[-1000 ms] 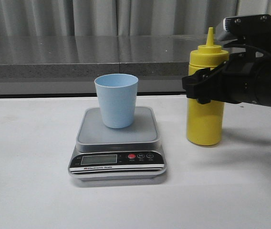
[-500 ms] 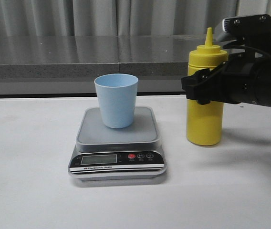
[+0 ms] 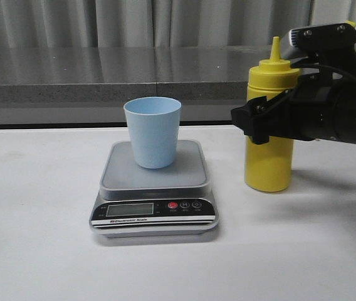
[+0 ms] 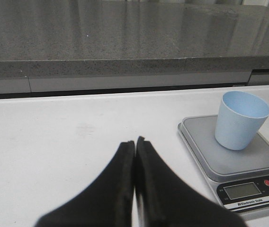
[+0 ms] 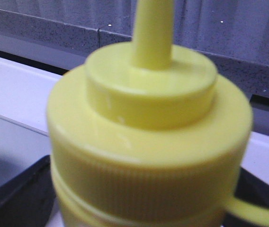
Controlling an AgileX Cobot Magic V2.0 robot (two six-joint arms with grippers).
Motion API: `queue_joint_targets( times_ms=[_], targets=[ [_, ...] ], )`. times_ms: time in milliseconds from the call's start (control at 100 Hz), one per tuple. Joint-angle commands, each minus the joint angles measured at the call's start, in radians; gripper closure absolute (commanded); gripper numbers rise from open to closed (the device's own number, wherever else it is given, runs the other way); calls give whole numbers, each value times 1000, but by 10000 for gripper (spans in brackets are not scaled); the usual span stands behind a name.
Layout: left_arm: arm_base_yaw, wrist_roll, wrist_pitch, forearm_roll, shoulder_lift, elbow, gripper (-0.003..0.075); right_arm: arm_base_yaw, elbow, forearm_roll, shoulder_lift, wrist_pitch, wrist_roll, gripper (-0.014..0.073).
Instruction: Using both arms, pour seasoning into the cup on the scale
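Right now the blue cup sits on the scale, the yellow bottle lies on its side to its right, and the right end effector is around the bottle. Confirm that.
Not quite. The yellow bottle stands upright on the table, nozzle pointing up, as the front view shows. The rest holds: the blue cup sits on the scale, and the right end effector is around the bottle.

Matt blue plastic cup (image 3: pixel 153 131), ribbed (glossy) yellow bottle cap (image 5: pixel 148 175); speckled stone counter (image 4: pixel 125 42)
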Motion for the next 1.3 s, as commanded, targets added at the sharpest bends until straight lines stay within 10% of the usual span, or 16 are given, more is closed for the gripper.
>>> queue_joint_targets(
  times_ms=[0,680,1290],
  targets=[
    [2,-7,-80,-4,8,-26,740,-4,-15,-8,-41,-65,-8,-54],
    [2,-7,-80,-4,8,-26,740,-4,240,76,-350,-26,-8,-54],
    [2,-7,-80,-4,8,-26,740,-17,272,124,-959,687,-8,-52]
  ],
)
